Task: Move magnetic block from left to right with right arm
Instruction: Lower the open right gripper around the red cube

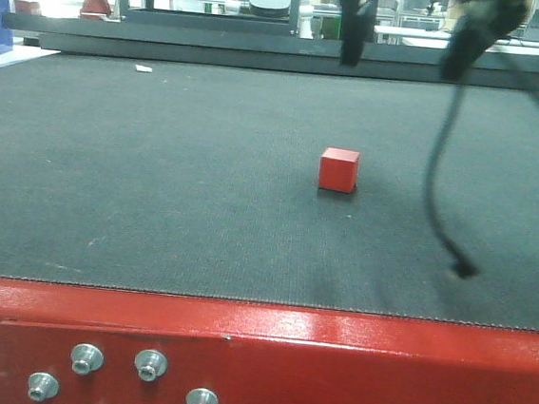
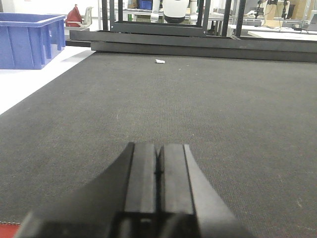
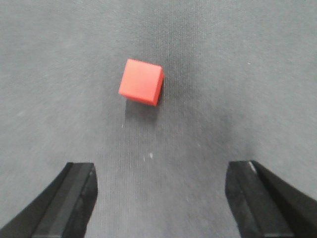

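While the right claw (image 3: 158, 198) hangs spread wide and empty above the dark woven tabletop (image 1: 157, 182), the red magnetic block (image 3: 141, 82) rests ahead, left of its centre. The left claw (image 2: 158, 183) is pressed closed, empty; a blue crate (image 2: 29, 39) stands far ahead-left.

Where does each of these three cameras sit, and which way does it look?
Front view: low behind the red edge, looking across the mat at the red block; the right arm hangs at top.
Left wrist: on the left arm, low, looking forward over mat toward a blue bin; the shut left hand fills the bottom.
Right wrist: on the right arm, looking down at the block; the open right hand has its fingers flanking the bottom.
Shared: front and right wrist both show the block.
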`<control>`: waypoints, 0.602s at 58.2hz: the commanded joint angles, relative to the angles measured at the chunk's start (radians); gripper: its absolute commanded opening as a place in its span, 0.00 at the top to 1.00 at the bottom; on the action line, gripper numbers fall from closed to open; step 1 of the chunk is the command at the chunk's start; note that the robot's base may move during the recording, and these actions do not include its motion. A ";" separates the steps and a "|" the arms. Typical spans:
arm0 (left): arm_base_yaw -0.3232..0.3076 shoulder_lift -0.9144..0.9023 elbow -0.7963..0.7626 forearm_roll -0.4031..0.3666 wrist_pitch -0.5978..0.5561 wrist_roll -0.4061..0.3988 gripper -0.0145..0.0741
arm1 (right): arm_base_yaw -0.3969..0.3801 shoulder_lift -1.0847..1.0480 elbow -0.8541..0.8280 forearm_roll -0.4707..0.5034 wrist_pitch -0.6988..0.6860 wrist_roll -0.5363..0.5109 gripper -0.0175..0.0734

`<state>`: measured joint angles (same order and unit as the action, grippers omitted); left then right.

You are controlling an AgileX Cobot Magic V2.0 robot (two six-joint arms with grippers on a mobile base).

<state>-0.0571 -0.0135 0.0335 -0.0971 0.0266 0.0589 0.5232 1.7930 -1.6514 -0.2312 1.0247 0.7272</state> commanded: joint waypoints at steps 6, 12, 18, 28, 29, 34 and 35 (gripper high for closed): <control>-0.007 -0.012 0.008 -0.005 -0.083 -0.007 0.98 | 0.005 0.084 -0.164 -0.041 0.036 0.006 0.12; -0.007 -0.012 0.008 -0.005 -0.083 -0.007 0.98 | 0.002 0.149 -0.236 -0.041 0.044 0.006 0.12; -0.007 -0.012 0.008 -0.005 -0.083 -0.007 0.98 | -0.009 0.208 -0.296 -0.041 0.058 0.017 0.12; -0.007 -0.012 0.008 -0.005 -0.083 -0.007 0.98 | -0.030 0.258 -0.315 -0.040 0.056 0.060 0.12; -0.007 -0.012 0.008 -0.005 -0.083 -0.007 0.98 | -0.036 0.261 -0.315 -0.037 0.055 0.063 0.12; -0.007 -0.012 0.008 -0.005 -0.083 -0.007 0.98 | -0.044 0.281 -0.315 -0.034 0.052 0.065 0.12; -0.007 -0.012 0.008 -0.005 -0.083 -0.007 0.98 | -0.047 0.284 -0.315 -0.034 0.051 0.065 0.12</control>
<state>-0.0571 -0.0135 0.0335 -0.0971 0.0266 0.0589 0.4946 2.1239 -1.9284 -0.2330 1.1060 0.7820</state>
